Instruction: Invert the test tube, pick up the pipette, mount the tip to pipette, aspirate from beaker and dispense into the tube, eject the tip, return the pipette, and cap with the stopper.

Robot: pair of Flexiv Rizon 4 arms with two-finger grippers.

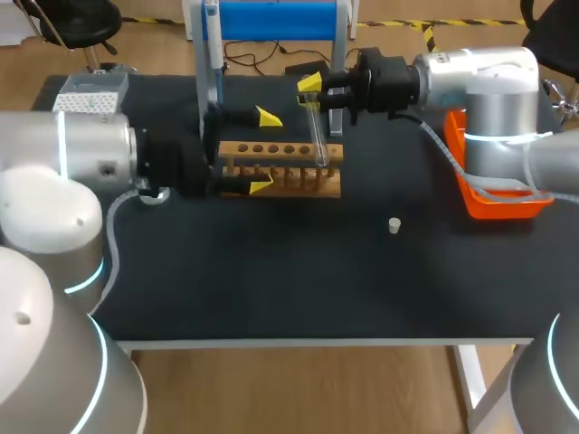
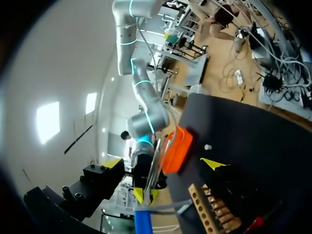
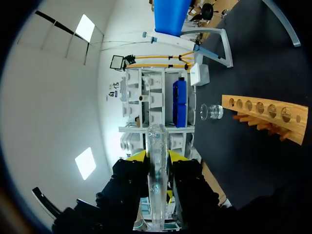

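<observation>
A clear test tube hangs slightly tilted, its lower end at the right-hand end of the wooden rack. My right gripper is shut on the tube's upper part. In the right wrist view the tube stands out between the two yellow tips, with the rack and a glass beaker ahead. My left gripper stands wide open in the air, well above the rack, holding nothing. The pipette hangs on the blue stand. A small white stopper lies on the black table.
An orange tray sits at the right edge under my right arm. A tip box stands at the back left. From the left wrist, the orange tray, the stopper and the rack show.
</observation>
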